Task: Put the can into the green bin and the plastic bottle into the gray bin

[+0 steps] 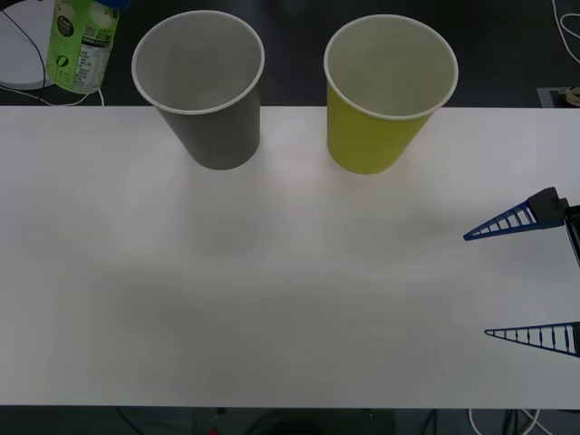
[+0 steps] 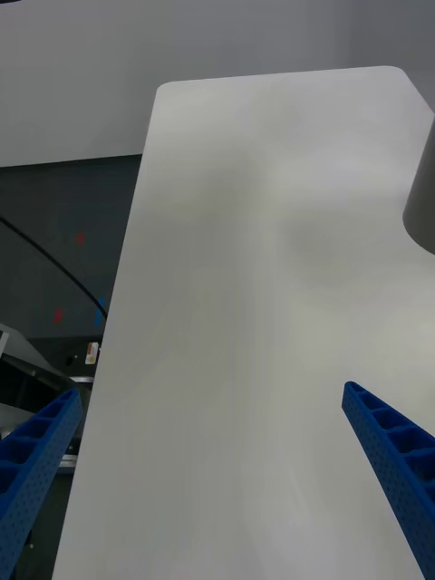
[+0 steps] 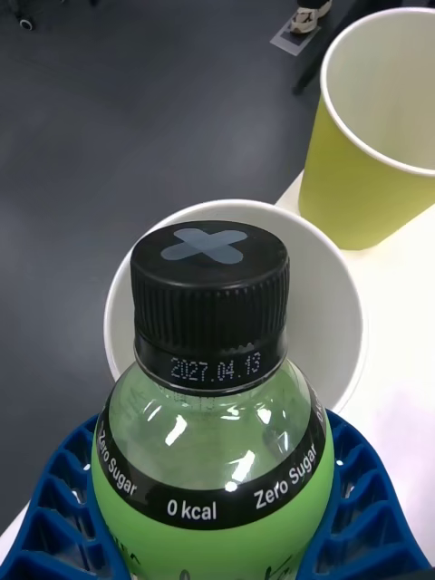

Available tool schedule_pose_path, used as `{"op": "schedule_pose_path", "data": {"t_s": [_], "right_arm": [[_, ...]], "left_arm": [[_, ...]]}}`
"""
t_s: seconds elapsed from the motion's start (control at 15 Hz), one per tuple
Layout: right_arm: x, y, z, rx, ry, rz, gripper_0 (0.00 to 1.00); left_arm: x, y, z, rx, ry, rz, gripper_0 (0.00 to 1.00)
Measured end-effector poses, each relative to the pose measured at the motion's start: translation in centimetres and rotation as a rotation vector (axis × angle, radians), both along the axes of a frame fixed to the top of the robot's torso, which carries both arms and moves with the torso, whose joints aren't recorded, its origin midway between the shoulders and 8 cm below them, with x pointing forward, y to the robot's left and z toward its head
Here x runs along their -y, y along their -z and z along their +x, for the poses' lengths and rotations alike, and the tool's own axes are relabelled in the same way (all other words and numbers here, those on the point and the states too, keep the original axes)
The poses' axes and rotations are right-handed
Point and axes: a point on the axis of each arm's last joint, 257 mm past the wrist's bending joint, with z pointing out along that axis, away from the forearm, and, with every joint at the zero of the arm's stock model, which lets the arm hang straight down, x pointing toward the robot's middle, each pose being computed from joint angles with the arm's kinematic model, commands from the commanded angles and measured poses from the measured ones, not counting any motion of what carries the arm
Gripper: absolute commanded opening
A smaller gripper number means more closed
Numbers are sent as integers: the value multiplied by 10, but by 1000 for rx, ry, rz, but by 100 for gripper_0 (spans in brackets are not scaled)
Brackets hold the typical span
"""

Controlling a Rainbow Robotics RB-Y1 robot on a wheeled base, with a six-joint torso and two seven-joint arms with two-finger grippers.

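— What sits near the cups?
— A white table (image 1: 272, 299); the right gripper (image 1: 535, 276) hovers at its right edge, fingers wide apart, empty.
— And the cups?
— The gray bin (image 1: 204, 82) and green bin (image 1: 385, 91) stand upright, side by side, both empty.
— The plastic bottle (image 3: 213, 435)?
— Clamped in the left gripper (image 3: 213, 535) left of the gray bin. It reads "Zero Sugar", "0 kcal", "2027.04.13".

gray bin (image 1: 201, 86) left of green bin (image 1: 388, 91), bottle (image 1: 83, 41) perhaps farther left

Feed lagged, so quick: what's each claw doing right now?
Left claw: shut on the plastic bottle, left of the gray bin.
Right claw: open, empty.
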Motion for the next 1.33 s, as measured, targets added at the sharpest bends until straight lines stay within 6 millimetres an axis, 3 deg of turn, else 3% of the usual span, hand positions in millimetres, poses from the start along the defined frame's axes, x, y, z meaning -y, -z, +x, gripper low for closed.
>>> {"op": "schedule_pose_path", "data": {"t_s": [0.67, 1.33], "right_arm": [[0, 0, 0, 0, 0, 0, 100], [0, 0, 0, 0, 0, 0, 100]], "left_arm": [[51, -14, 44, 27, -21, 24, 0], [101, 0, 46, -9, 10, -17, 0]]}}
